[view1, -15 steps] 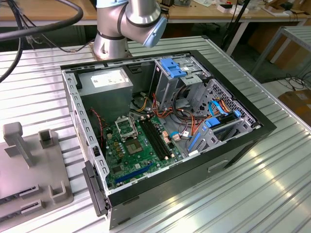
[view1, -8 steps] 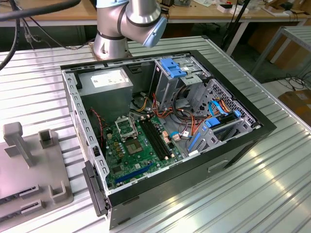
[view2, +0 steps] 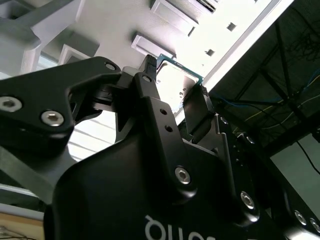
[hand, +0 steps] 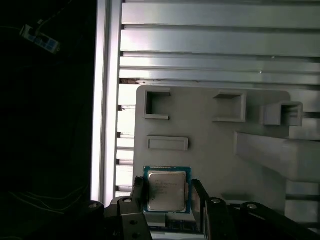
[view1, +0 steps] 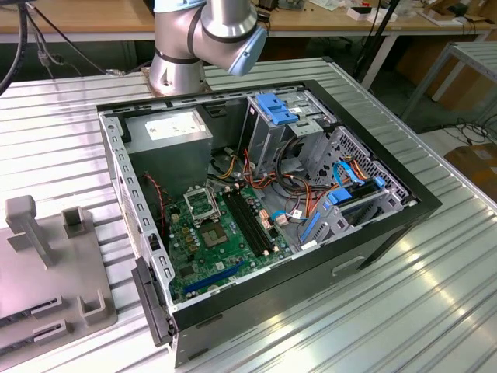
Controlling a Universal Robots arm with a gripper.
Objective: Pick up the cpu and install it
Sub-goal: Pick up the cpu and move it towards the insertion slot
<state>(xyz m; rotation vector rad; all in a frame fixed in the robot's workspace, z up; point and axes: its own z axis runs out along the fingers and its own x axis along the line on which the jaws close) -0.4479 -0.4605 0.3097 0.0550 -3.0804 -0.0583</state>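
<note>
Between the tips of the matte black claw point(hand: 168, 199), pinched by two edges: the cpu point(hand: 167, 191), flat, square, silver-lidded, green-rimmed, above a pale grey moulded tray point(hand: 210, 145) on ribbed metal worktop point(hand: 220, 50).

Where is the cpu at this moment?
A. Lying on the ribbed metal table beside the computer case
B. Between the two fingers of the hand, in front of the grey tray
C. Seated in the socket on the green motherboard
B: in the first wrist view the cpu sits between the two fingers of the hand, which close on its opposite edges, with the grey tray behind it.
</note>
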